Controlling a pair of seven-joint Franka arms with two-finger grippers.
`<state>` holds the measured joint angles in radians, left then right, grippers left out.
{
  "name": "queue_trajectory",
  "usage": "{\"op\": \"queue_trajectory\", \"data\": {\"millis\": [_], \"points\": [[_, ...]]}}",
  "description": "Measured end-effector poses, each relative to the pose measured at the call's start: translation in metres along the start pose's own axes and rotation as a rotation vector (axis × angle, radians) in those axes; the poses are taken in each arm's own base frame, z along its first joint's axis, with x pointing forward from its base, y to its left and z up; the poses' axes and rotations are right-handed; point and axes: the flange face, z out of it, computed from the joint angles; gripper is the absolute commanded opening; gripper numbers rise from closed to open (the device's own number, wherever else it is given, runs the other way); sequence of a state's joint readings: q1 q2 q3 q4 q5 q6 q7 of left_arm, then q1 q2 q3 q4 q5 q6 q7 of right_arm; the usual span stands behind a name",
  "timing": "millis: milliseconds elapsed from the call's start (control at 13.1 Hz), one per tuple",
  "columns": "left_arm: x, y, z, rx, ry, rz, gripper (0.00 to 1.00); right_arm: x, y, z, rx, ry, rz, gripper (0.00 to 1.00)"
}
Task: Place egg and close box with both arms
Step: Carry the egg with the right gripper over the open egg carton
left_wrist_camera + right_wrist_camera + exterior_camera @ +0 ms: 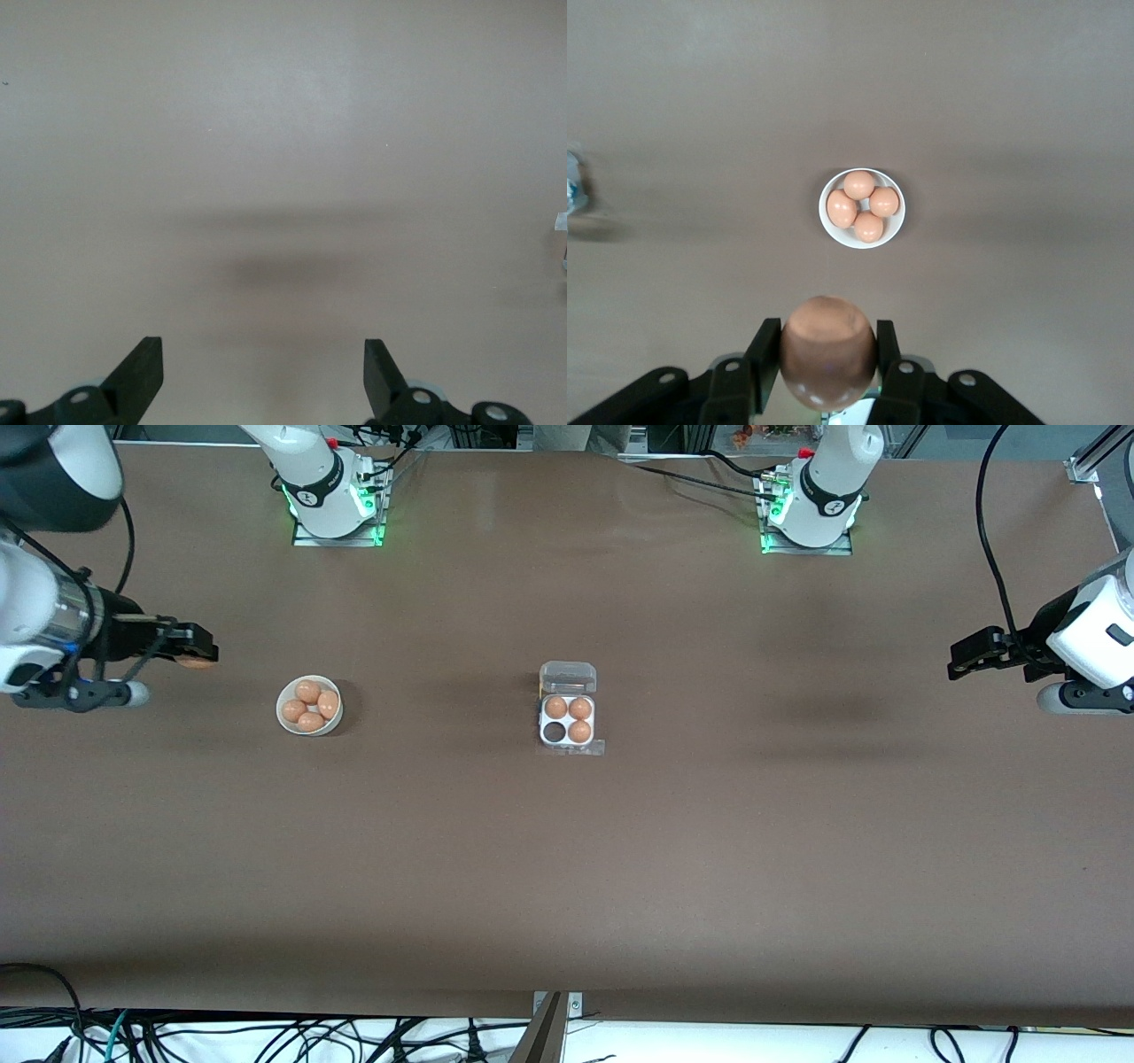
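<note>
Table [567, 868] edges: right end effector [828, 354] clasps egg [827, 351].

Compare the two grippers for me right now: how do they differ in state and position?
The right gripper is shut on an egg; the left gripper is open and holds nothing. The right gripper is up toward the right arm's end of the table, with the white bowl of four eggs the nearest thing to it; the left gripper hangs over bare table at the left arm's end. Neither is over the box.

white arms [837, 478], black tools [974, 654], black cables
</note>
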<state>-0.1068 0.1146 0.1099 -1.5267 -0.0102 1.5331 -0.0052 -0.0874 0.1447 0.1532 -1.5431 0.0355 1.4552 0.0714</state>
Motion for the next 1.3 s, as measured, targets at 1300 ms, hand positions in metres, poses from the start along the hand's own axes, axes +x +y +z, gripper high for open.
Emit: {"op": "queue_trajectory", "data": {"millis": [1300], "points": [[0.001,0.001,0.000,0.000,0.001,0.002,1.00,0.074,-0.387,0.205,0.078,0.107,0.193,0.00]]}}
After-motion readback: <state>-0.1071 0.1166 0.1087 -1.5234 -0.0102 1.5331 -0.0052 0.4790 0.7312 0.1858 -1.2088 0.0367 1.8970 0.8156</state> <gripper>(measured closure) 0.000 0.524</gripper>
